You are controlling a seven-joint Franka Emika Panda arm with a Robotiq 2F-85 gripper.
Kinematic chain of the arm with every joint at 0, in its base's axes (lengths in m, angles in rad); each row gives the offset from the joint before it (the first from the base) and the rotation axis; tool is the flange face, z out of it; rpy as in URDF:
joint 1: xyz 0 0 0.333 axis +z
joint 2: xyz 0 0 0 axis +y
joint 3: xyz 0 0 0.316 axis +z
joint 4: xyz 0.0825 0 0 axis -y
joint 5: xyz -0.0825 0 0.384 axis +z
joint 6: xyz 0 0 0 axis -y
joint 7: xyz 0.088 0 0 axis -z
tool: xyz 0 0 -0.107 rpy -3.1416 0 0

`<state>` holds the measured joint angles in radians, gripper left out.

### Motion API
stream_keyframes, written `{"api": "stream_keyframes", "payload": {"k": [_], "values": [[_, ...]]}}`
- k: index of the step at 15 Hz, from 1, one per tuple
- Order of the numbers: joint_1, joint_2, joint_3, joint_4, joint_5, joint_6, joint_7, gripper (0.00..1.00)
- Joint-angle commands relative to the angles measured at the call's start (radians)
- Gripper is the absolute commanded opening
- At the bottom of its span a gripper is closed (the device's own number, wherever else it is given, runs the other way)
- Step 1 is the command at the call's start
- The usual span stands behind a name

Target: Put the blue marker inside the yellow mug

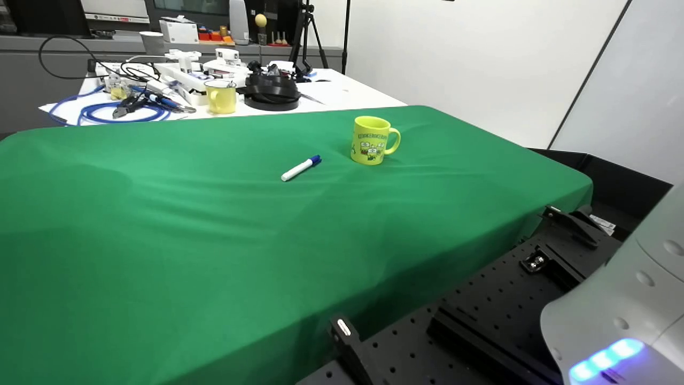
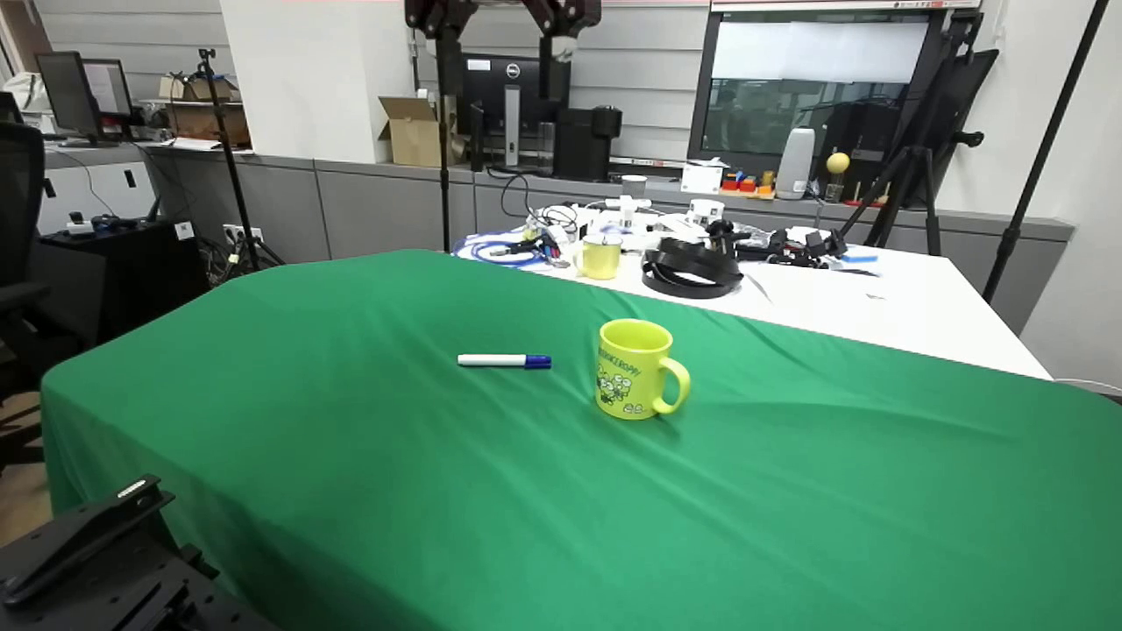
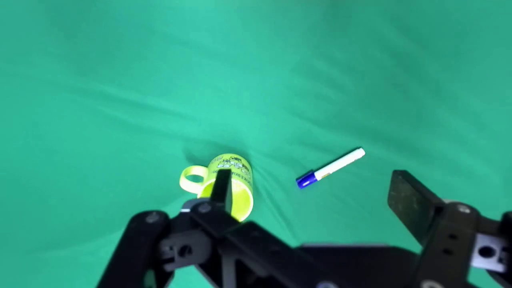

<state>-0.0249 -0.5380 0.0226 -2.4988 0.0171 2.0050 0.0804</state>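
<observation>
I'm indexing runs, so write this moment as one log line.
hand: open, empty | yellow cartoon-print mug: upright on green cloth | blue-capped marker: lying on cloth, cap toward mug | status: marker not in mug

A tripod, cables and perforated mounting plate suggest a lab.

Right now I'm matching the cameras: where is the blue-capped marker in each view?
In an exterior view: blue-capped marker, left of and above centre.
In an exterior view: marker, left of and below centre.
Wrist view: marker, right of and below centre.
Shared landmark: the printed yellow mug, beyond the marker's blue cap.
</observation>
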Motion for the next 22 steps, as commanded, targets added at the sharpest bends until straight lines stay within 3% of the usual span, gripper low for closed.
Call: {"api": "stream_keyframes", "payload": {"k": [1,5,7,8,9,12,18,22], "values": [[-0.034,0.23,0.071,0.115,-0.016,0.109,0.229,1.0],[-0.054,0.435,0.172,0.185,-0.016,0.223,0.504,1.0],[-0.03,0.529,0.193,0.231,-0.009,0.257,0.643,1.0],[0.014,0.571,0.167,0.251,-0.01,0.274,0.709,1.0],[0.02,0.486,0.137,0.175,-0.002,0.274,0.582,1.0],[0.051,0.57,0.134,0.224,0.003,0.292,0.661,1.0],[0.05,0.574,0.129,0.235,0.003,0.292,0.666,1.0],[0.059,0.66,0.092,0.263,0.04,0.395,0.807,1.0]]}}
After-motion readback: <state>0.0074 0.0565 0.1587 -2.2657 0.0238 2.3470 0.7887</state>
